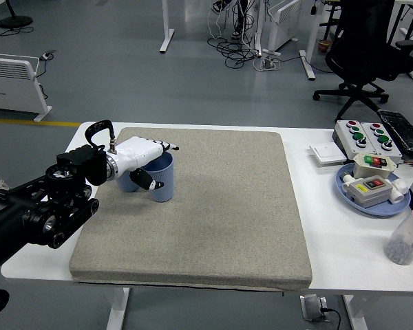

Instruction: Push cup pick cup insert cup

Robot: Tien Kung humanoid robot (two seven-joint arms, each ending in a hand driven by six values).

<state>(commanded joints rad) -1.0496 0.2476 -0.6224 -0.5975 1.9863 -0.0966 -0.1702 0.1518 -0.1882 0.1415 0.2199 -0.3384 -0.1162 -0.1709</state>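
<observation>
A blue cup [163,180] stands upright on the grey mat [213,213] near its far left corner. A second blue cup [126,181] stands just left of it, mostly hidden behind my left hand. My left hand [148,161], white with black fingertips, reaches in from the left. Its fingers stretch over the rim of the right cup and the thumb rests against the cup's front wall. The fingers are not closed round the cup. My right arm is out of view.
At the right of the table lie a blue tray [372,196] with button boxes, a control box with green and red buttons [368,136], a white square pad [327,152] and a bottle [407,237] near the right edge. An office chair [368,51] stands behind the table.
</observation>
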